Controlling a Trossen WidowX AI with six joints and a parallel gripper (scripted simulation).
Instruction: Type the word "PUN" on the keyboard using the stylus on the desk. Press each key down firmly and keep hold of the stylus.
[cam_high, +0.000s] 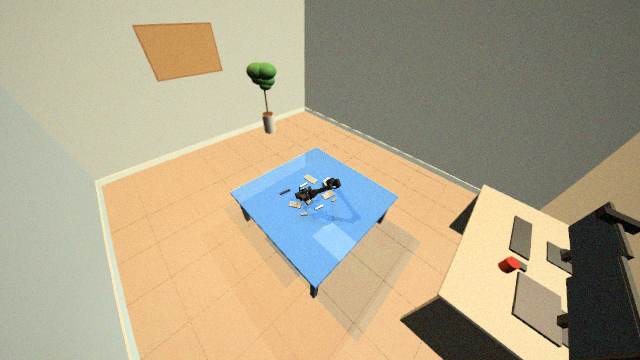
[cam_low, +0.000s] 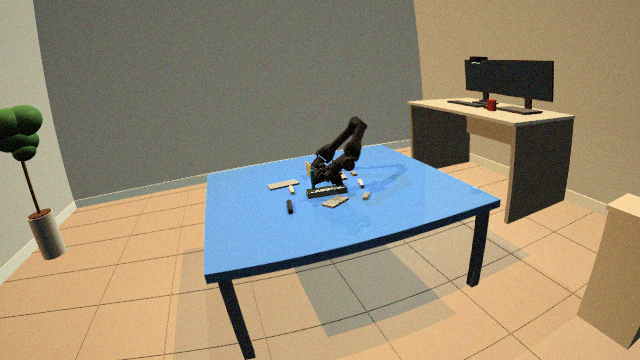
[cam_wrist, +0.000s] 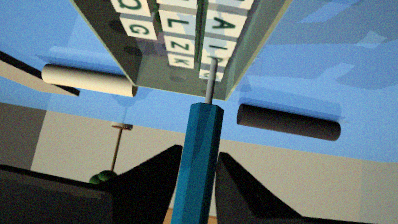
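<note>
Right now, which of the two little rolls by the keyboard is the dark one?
The dark roll lies right of the stylus in the wrist view. The other roll, left of it, is cream.

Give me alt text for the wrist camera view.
A blue stylus, gripped between two dark fingers, points its thin grey tip at the near edge of a lettered keyboard. A pale cylinder and a dark cylinder lie on the blue table at either side.

Stylus (cam_wrist: 200, 155) teal with grey tip. Keyboard (cam_wrist: 180, 40) dark-framed, cream keys with green letters. Worktop (cam_low: 400, 200) glossy blue. Gripper (cam_wrist: 197, 190) black.
</note>
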